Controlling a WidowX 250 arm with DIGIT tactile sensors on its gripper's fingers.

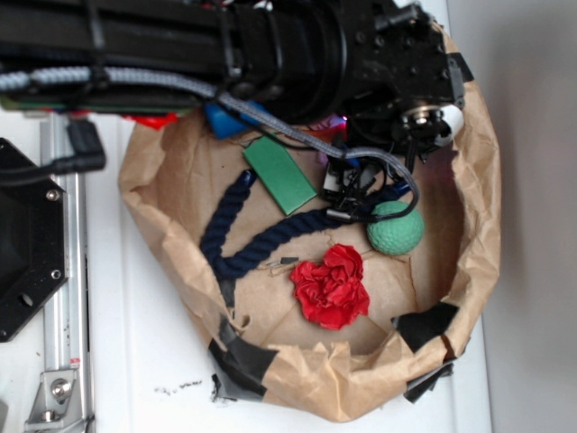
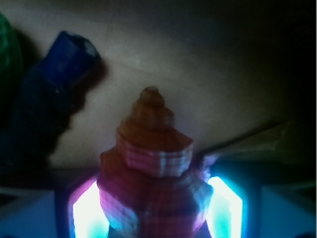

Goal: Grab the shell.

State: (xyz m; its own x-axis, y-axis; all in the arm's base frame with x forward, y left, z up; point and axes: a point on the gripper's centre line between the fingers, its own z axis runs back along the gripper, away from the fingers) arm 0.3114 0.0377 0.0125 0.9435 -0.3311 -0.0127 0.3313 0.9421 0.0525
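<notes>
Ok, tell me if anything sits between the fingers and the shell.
Nothing visible does. In the wrist view the shell already sits in the gap of the gripper, with a lit finger pad close on either flank. The blue rope end lies off to the side, clear of the gap. Actual contact cannot be told.

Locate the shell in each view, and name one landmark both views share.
Exterior: the shell is not visible; the arm and gripper cover that spot.
Wrist: the shell sits bottom centre, between the two glowing fingers, spire pointing up the picture.
Shared landmark: the dark blue rope, whose end shows at upper left in the wrist view.
</notes>
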